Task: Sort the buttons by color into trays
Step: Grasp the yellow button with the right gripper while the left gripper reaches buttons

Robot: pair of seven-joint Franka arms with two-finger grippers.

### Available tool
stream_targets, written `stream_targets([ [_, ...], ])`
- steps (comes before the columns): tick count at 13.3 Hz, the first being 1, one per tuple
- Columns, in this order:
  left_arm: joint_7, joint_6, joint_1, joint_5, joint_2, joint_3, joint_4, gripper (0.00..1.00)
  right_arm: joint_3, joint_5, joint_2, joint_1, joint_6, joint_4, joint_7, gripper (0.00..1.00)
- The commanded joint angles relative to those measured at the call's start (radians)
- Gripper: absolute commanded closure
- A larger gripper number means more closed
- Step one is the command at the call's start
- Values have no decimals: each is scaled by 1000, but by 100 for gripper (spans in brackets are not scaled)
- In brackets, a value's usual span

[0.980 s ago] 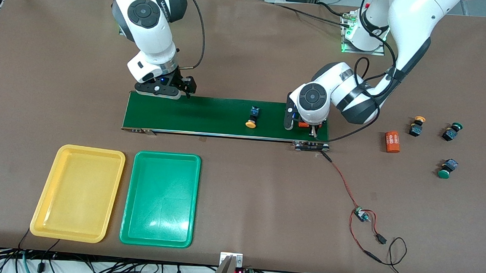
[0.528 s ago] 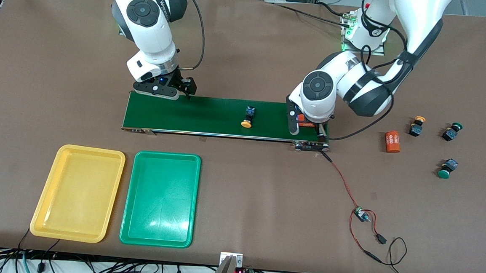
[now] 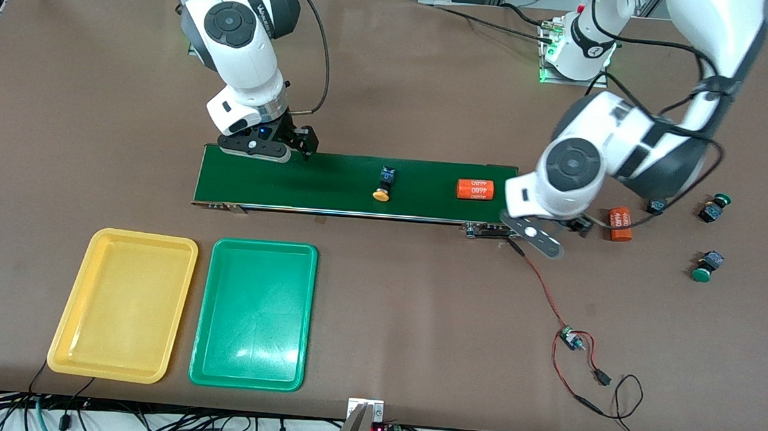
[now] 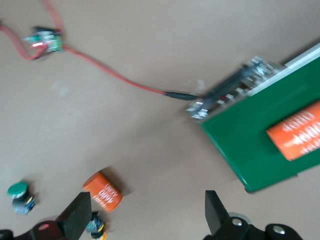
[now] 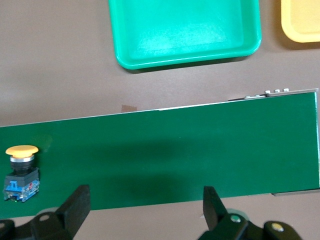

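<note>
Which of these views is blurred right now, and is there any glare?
Left wrist view: motion-smeared, the orange cylinder and belt soft-edged. Right wrist view: sharp, the yellow button crisp. Front view: sharp, with glare spots on the green tray.

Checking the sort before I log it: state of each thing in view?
yellow tray: empty
green tray: empty
yellow button: on its side, on belt
orange cylinder: lying on belt
left gripper: open, holding nothing
right gripper: open, over belt
green buttons: on table, unsorted
</note>
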Motion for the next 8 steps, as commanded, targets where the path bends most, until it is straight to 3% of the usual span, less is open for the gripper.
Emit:
stream_targets([
  [1, -42, -36, 57, 9, 76, 23, 113, 0, 4, -21, 42, 9, -1, 51, 28, 0],
  [3, -33, -34, 129, 4, 142, 58, 161, 0, 4, -21, 54, 12, -1, 63, 28, 0],
  [6, -8, -37, 227, 23, 163, 72, 155, 0, 4, -21, 79, 18, 18, 68, 29, 0],
  [8, 89, -24, 287, 33, 211, 136, 156, 0, 4, -15, 109, 33, 49, 80, 31, 0],
])
